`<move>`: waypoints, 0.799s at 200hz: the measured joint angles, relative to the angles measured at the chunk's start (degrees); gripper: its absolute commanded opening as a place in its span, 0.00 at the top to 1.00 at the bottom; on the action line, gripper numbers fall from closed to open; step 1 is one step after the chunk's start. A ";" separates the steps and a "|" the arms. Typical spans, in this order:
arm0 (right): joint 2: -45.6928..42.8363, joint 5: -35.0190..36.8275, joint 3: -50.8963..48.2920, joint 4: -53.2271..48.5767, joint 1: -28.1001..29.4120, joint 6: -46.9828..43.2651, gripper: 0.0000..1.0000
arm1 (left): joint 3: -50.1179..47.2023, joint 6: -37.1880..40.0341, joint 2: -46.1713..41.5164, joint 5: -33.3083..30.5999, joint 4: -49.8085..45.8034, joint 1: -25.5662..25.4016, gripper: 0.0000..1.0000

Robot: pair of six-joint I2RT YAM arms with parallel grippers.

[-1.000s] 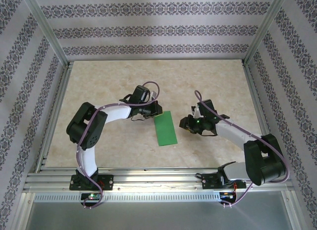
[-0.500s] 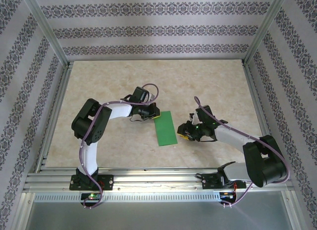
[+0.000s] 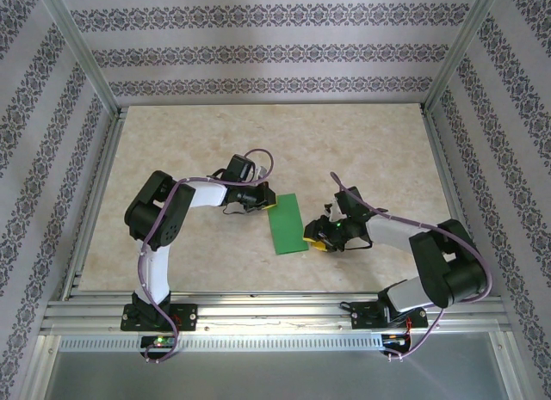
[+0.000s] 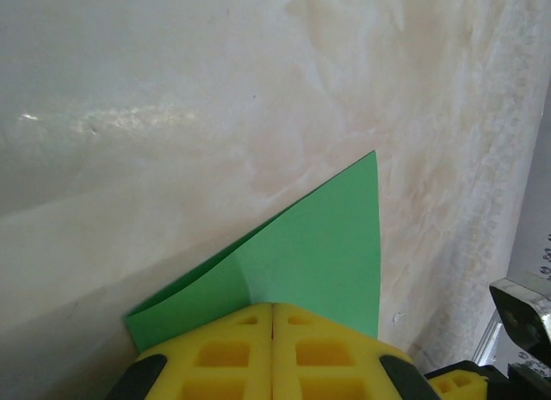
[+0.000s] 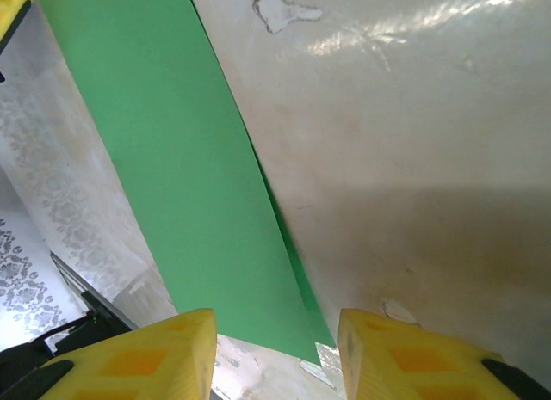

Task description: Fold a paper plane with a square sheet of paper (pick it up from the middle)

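Your square sheet of paper [image 3: 287, 224], folded in half, lies mid-tabletop [image 3: 172, 142]. The left tool [image 4: 273, 307] is pressed together at its far corner. The right tool [image 5: 275, 327] stands apart, straddling the near corner. Likely next: pinch that corner for the nose fold.

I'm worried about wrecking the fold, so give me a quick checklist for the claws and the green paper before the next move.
1. Left claw shut on the green sheet at its far corner: ok.
2. Right claw open: ok.
3. Sheet's near corner between the right claw's fingers: ok.
4. Layers flush: not ok, a lower layer peeks out along one edge.
5. Crease sharpness: cannot tell.
6. Claws apart from each other: ok.
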 measured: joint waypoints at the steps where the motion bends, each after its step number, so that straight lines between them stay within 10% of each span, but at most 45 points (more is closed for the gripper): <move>1: 0.02 0.00 0.00 0.02 0.04 0.00 0.58 | 0.00 -0.02 0.00 0.00 0.00 0.00 0.94; 160: 1.11 -3.69 0.00 6.95 1.01 3.50 0.60 | 0.35 0.46 0.11 0.52 -0.17 0.02 0.95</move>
